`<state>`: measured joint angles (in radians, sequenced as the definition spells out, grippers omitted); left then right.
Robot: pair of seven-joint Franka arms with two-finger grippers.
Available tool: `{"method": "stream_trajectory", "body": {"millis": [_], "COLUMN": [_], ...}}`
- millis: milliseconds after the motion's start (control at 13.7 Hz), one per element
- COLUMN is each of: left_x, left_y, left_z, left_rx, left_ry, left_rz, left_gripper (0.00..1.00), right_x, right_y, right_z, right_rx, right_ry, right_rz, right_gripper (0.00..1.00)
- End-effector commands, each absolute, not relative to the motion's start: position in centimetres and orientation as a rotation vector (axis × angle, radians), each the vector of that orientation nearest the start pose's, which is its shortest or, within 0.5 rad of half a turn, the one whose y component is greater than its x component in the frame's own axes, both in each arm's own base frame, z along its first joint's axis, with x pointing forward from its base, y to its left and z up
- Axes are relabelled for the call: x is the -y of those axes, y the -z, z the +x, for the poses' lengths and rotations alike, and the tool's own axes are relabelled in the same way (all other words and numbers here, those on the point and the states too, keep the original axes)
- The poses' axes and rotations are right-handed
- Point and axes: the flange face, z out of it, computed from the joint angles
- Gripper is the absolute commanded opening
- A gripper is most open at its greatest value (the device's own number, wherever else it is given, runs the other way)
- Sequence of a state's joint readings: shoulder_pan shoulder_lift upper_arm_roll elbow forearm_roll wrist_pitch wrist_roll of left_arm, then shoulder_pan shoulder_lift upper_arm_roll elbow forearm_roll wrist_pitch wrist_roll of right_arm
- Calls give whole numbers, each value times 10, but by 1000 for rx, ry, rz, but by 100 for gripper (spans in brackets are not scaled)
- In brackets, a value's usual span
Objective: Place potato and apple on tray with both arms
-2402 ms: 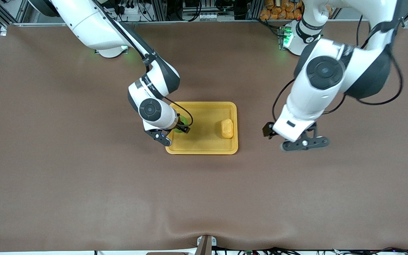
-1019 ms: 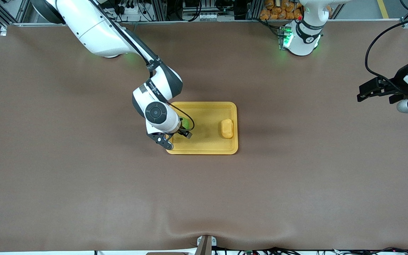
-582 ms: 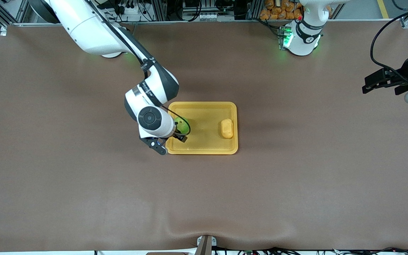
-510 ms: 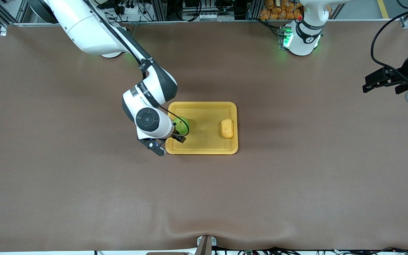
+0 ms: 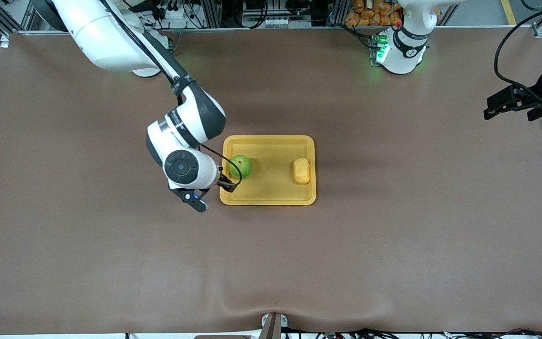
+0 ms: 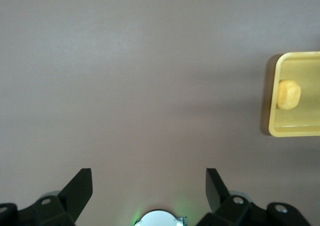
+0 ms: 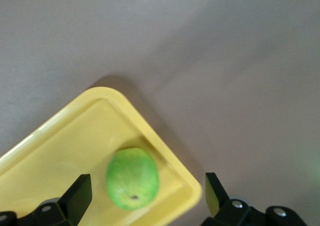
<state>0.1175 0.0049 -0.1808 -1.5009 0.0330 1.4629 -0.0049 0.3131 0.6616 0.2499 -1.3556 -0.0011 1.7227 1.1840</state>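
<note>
Apple (image 5: 240, 166) and potato (image 5: 301, 170) on tray (image 5: 271, 199) | right pincer (image 5: 213, 195) wide, empty — left pincer (image 6: 148, 188) wide, empty | no legible writing

Two white jointed arms, dark grey bands showing at the joints; right arm (image 5: 111, 42) is wearing a round dark cap with concentric rings on its wrist joint (image 5: 181, 165). Black cables are running along both arms, one looping near the right gripper (image 5: 212, 193), which is black with small screws on its fingers. Left arm's base (image 5: 402, 47) is glowing green at one side. Left gripper (image 6: 149, 191) is showing black wedge fingers.
</note>
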Motion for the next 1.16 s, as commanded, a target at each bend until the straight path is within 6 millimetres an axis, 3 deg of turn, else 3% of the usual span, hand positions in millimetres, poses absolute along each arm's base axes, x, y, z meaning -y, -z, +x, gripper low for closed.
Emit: {"method": "stream_trajectory", "body": {"millis": [0,73,218,291,437,510,946,1092], "left_x": [37,42,43,42,38,35,33,33], "left_y": [-649,-648,-653,-657,-664,-665,-664,-661], "left_z": [512,509,503,498,493,493,497,498], "left_rx": [-84,-89,-88,-85,-78,-71,-60,-60], "left_ry": [-36,-40,-26,-12,5,7,7,7], "left_rz": [-3063,-3062,-3061,-3060,-3065,-3067,-3071,-3071], "left_gripper": [100,100,100,100,100,100,100,100], "right_x": [-320,-316,-314,-315,-313,-307,-287,-275], "right_y": [-355,-360,-390,-393,-413,-426,-456,-484], "right_z": [615,614,612,611,614,619,630,628], "right_rx": [-1129,-1152,-1137,-1129,-1022,-973,-984,-1006], "right_ry": [-544,-570,-506,-500,-476,-450,-369,-317], "right_rz": [-3040,-3045,-3050,-3049,-3044,-3037,-3018,-3006], "right_gripper": [100,100,100,100,100,100,100,100]}}
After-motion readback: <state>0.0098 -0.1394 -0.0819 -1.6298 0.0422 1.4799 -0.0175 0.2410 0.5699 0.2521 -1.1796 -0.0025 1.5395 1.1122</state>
